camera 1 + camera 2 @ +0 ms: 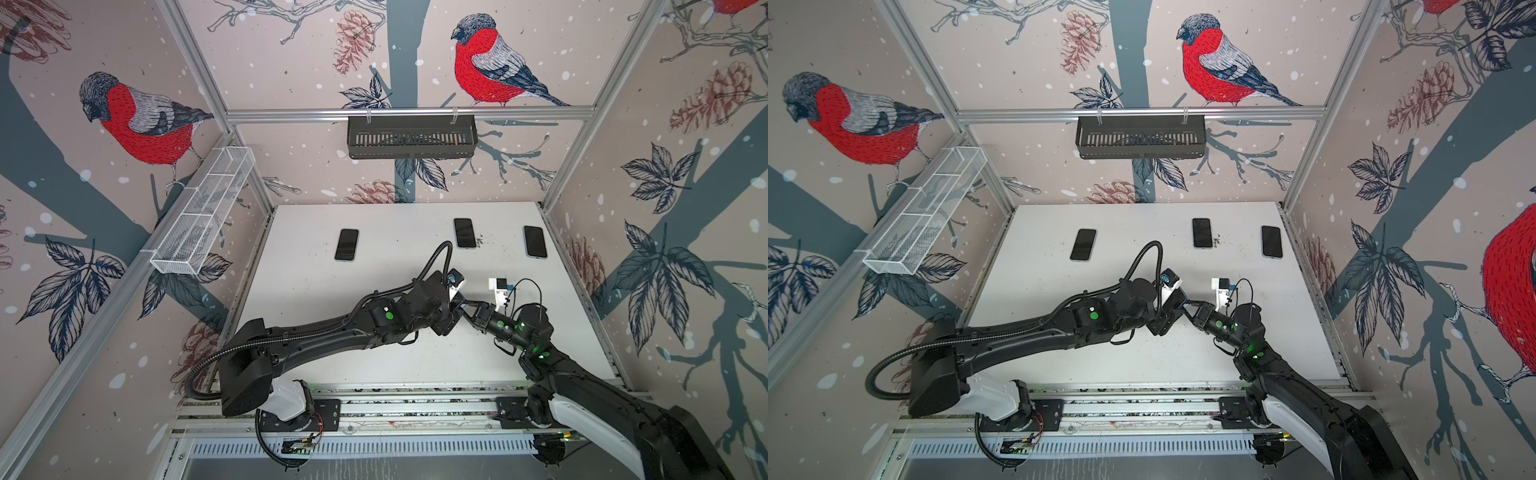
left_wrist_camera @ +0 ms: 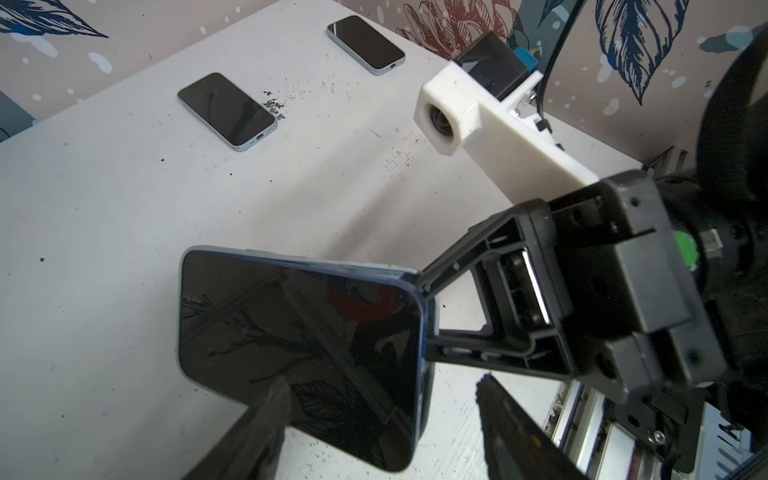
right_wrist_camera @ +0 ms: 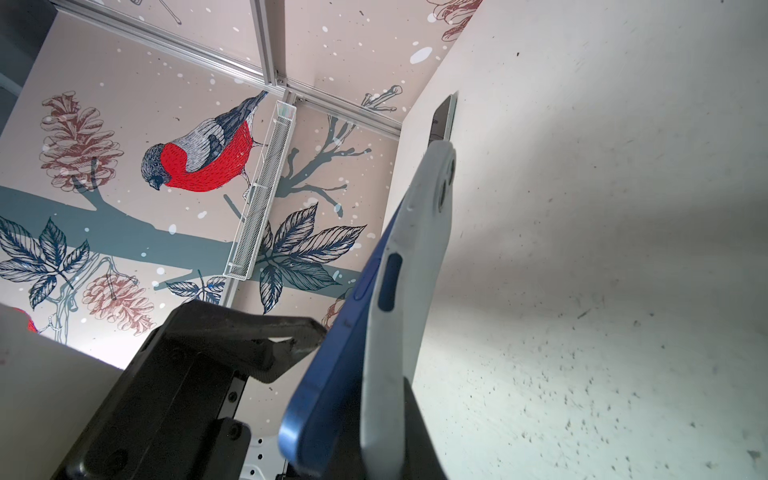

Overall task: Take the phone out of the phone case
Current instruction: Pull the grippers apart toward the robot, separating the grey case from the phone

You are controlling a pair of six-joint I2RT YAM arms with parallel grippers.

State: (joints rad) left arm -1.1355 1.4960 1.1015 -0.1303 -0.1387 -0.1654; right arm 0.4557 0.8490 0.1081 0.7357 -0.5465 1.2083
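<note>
**Top views.** White bench [image 1: 342, 364]. Left spare phone [image 1: 347, 245] at 10 o'clock from the bench's middle, middle spare phone [image 1: 464, 232] at 1 o'clock, right spare phone [image 1: 535, 242] at 2 o'clock, all flat with screens up. Left tool [image 1: 451, 318] and right tool [image 1: 467, 306] tip to tip just at 3 o'clock of the middle. Phone [image 1: 1177, 301] between them, mostly hidden by the arms. White wire basket [image 1: 203, 208] on the wall at 9 o'clock, black basket [image 1: 411, 137] on the wall at 12 o'clock.

**Left wrist view.** Phone [image 2: 299, 353] in the air above the bench, dark screen toward the camera, blue rim. Right tool [image 2: 426, 316] closed on one short end. Left tool [image 2: 386, 428] open: one finger [image 2: 262, 428] across a corner of the screen, contact not clear, the other finger [image 2: 515, 428] apart from the phone's edge. Black specks [image 2: 274, 106] beside the middle spare phone [image 2: 226, 110].

**Right wrist view.** Phone [image 3: 332, 353] edge-on, blue side and button bare, lying against the pale phone case [image 3: 399, 291]. Camera holes at the far end. Right tool [image 3: 361, 365] clamped across both: one finger [image 3: 270, 345] on the screen side, the other behind the case. Phone not yet free of the case.
</note>
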